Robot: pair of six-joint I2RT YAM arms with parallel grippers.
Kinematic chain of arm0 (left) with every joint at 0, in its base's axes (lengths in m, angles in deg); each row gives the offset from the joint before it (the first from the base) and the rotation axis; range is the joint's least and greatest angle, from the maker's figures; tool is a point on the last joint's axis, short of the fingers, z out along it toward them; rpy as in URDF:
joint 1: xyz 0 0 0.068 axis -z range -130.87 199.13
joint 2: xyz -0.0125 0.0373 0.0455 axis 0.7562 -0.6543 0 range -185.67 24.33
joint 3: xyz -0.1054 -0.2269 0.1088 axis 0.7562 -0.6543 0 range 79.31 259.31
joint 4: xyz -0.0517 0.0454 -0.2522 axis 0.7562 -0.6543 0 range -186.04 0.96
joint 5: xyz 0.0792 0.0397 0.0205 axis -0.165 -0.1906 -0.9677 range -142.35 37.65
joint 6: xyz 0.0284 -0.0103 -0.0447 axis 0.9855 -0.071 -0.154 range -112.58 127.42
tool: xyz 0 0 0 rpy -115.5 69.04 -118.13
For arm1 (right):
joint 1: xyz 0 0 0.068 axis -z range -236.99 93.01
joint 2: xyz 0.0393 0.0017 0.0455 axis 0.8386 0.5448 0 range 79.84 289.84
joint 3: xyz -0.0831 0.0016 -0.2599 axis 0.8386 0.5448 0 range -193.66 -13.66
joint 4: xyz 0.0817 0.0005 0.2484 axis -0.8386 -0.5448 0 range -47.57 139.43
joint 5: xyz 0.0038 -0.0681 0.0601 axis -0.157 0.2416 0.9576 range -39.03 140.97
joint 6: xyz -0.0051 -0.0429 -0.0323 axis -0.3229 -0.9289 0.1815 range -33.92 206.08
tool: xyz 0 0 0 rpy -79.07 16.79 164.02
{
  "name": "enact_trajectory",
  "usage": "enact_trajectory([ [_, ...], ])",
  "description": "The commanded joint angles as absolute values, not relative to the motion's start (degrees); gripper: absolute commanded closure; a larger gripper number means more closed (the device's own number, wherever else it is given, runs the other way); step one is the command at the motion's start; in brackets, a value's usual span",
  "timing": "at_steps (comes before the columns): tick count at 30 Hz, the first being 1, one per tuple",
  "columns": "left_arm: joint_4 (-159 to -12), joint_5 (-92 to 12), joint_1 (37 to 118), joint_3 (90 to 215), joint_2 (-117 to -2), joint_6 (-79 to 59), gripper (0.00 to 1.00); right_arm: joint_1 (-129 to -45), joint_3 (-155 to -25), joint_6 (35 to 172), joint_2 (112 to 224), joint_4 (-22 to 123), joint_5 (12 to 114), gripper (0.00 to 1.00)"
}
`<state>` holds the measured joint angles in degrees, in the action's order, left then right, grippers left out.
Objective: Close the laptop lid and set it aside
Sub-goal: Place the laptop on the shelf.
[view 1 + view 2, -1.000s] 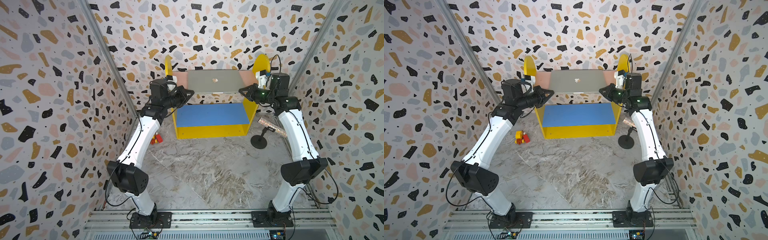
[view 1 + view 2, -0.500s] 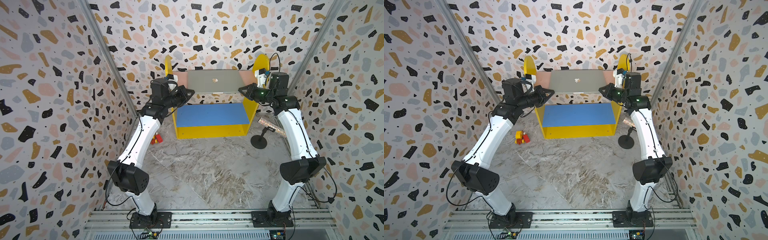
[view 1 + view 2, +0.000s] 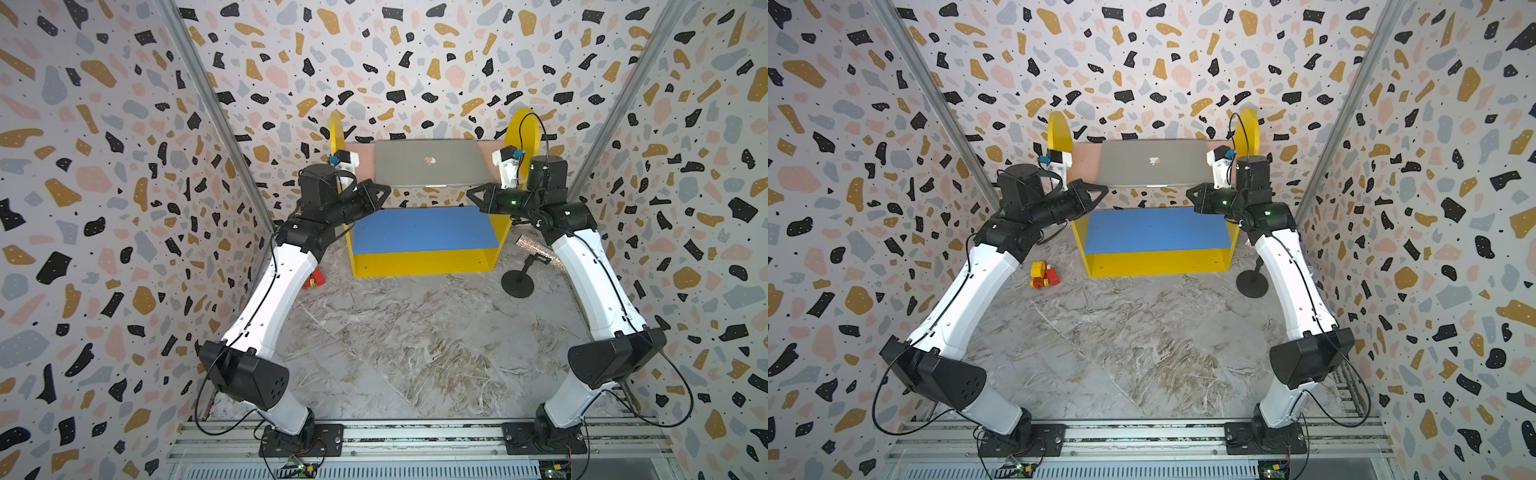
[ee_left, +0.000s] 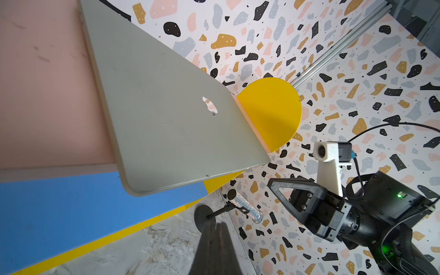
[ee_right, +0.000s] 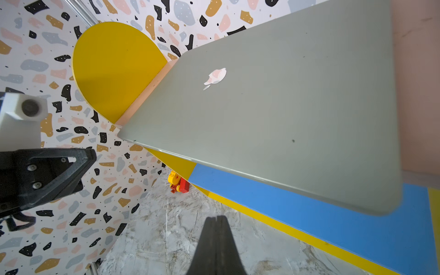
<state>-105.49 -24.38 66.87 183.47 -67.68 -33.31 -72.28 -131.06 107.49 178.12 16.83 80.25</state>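
Note:
The silver-grey laptop (image 3: 430, 162) (image 3: 1152, 164) lies on the pink top board of the yellow shelf, its front edge overhanging. The laptop lid (image 4: 166, 119) (image 5: 273, 114) is down flat, apple logo facing up. My left gripper (image 3: 386, 189) (image 3: 1104, 190) (image 4: 217, 223) hangs shut and empty just off the laptop's front left corner, apart from it. Off the front right corner, my right gripper (image 3: 469, 192) (image 3: 1188, 193) (image 5: 216, 217) is likewise shut on nothing. Each wrist view shows the opposite gripper: the right gripper (image 4: 270, 182) and the left gripper (image 5: 94, 152).
Below the laptop sits a blue shelf board (image 3: 419, 228) between yellow side panels (image 4: 271, 112). A small red and yellow toy (image 3: 1044, 276) lies on the marble floor left of the shelf. A glittery cylinder on a black stand (image 3: 517, 284) stands to the right.
Both arms have shifted only slightly. The laptop lies as before with its lid down.

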Motion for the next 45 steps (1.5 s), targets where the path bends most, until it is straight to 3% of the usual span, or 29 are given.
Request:
enact_trajectory([
  [1,-102.4,-24.3,67.1,183.3,-67.5,-30.9,1.0,-72.3,-132.8,105.2,177.2,17.6,79.0,1.0],
  [45,-106.3,-25.0,67.0,195.6,-78.9,-29.4,1.0,-72.3,-143.2,104.0,186.4,18.5,76.9,1.0],
])
